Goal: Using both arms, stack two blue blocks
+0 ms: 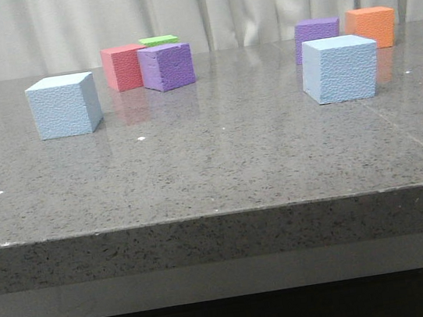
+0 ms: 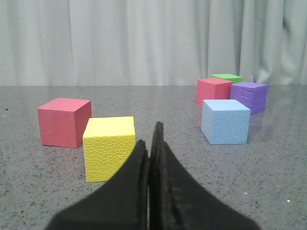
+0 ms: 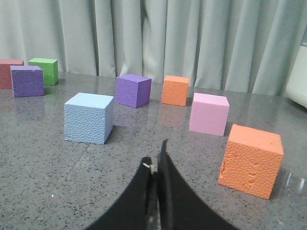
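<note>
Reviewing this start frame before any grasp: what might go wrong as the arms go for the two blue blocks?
1. The left blue block sits close in front of a red cube and purple cube; overreaching may knock them.
2. A yellow cube lies right beside the left gripper, so an approach could clip it.
3. Both the left and the right gripper appear shut; unless opened first, they would push the blue blocks rather than grasp them.

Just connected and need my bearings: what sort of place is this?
Probably a lab or test bench: foam cubes such as a blue block sit on a speckled stone table before a plain curtain.
</note>
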Controlling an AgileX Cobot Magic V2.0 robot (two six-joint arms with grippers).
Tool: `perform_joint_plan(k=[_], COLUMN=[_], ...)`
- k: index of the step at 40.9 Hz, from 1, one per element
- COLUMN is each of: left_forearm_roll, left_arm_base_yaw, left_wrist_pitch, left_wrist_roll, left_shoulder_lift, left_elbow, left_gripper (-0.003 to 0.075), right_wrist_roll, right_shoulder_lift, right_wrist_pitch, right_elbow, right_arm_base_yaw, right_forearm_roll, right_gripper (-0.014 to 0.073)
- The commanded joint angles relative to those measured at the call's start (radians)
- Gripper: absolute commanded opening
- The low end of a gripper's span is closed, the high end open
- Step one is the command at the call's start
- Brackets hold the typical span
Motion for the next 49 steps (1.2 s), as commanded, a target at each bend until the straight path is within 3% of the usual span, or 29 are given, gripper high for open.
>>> perform_joint_plan(k=[1,28,44,49], left_forearm_roll=[-0.001,-0.001,-0.038,-0.038], left_arm_base_yaw=[0.000,0.000,-0.002,-0.002], left_wrist_pitch=[-0.083,-0.085,-0.215,-0.191], left_wrist_roll=[-0.007,-0.007,-0.010,-0.010], left_shoulder_lift=[-0.017,-0.017,-0.017,-0.017], left_elbow=[0.003,0.003,0.001,-0.062], left_gripper=[-0.0020,-0.0020,-0.0020,-0.0020], right_wrist_roll=[-0.005,-0.005,-0.005,-0.005], right_shoulder_lift=[-0.019,-0.019,-0.019,-0.019], right_wrist_pitch=[-0.089,-0.089,-0.126,-0.055], right_elbow=[-0.005,-0.005,-0.008,-0.081], right_arm_base_yaw=[-0.006,-0.006,-0.006,-0.006], right_forearm_roll=[-0.002,-0.002,-0.001,0.033], right_gripper=[-0.0016,-0.0016,-0.0016,-0.0016])
